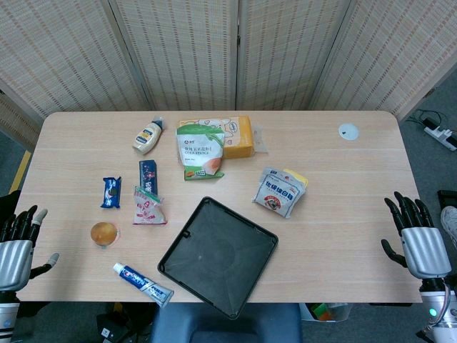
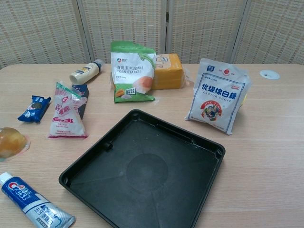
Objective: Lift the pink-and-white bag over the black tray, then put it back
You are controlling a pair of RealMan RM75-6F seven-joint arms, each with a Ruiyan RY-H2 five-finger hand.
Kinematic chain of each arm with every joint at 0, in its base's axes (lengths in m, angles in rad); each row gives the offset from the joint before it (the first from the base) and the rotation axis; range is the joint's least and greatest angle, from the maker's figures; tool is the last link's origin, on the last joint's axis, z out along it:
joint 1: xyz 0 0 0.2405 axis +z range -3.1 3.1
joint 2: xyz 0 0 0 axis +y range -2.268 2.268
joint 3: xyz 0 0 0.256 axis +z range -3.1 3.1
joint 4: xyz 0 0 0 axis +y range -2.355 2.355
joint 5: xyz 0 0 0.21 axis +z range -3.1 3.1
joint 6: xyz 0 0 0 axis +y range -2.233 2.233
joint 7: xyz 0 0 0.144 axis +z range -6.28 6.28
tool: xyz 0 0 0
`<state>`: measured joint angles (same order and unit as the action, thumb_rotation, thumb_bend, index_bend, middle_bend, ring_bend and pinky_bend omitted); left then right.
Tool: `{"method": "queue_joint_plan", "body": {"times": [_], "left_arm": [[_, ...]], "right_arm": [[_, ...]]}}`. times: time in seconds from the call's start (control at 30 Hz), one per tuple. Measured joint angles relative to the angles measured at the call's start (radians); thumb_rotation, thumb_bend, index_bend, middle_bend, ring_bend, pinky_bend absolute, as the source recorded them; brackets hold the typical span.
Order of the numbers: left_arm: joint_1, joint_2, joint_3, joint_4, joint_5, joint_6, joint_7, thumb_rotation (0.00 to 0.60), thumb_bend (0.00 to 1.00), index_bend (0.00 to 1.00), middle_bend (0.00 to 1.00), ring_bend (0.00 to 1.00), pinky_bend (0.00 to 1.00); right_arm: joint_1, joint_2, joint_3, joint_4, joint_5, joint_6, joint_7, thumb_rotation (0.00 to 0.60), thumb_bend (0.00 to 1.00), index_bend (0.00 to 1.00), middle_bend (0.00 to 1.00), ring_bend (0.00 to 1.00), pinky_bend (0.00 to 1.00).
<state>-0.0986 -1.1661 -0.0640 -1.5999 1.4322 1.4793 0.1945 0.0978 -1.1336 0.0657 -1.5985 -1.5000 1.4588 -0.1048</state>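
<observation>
With both my left hand [image 1: 16, 250] and right hand [image 1: 421, 246] spread and holding nothing, I keep the left still, away from the pink-and-white bag [image 1: 148, 208] just left of the black tray [image 1: 218, 256].

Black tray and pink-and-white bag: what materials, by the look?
Black tray: looks like moulded rigid plastic, semi-matte; rounded rim and a pressed circle in the floor, soft sheen.
Pink-and-white bag: looks like thin printed plastic film, glossy; wrinkles, a crimped top seal and highlights. What is inside cannot be told.
</observation>
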Motion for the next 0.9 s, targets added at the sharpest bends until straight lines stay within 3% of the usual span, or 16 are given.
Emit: {"method": "queue_joint_plan", "body": {"times": [0.27, 0.47, 0.9], "left_arm": [[-0.005, -0.011, -0.004, 0.014, -0.002, -0.004, -0.008, 0.600, 0.28, 0.00, 0.00, 0.00, 0.00], [-0.021, -0.010, -0.001, 0.023, 0.023, -0.026, -0.096, 0.600, 0.28, 0.00, 0.00, 0.00, 0.00], [-0.153, -0.031, -0.021, 0.100, 0.037, -0.215, -0.269, 0.600, 0.28, 0.00, 0.00, 0.01, 0.00]], "right_arm": [[0.001, 0.001, -0.001, -0.004, 0.000, -0.001, -0.002, 0.600, 0.35, 0.00, 0.00, 0.03, 0.02], [0.000, 0.017, -0.001, -0.016, -0.006, 0.005, -0.009, 0.600, 0.35, 0.00, 0.00, 0.03, 0.02], [-0.012, 0.053, 0.000, -0.043, -0.032, 0.043, -0.011, 0.600, 0.35, 0.00, 0.00, 0.03, 0.02]]}}
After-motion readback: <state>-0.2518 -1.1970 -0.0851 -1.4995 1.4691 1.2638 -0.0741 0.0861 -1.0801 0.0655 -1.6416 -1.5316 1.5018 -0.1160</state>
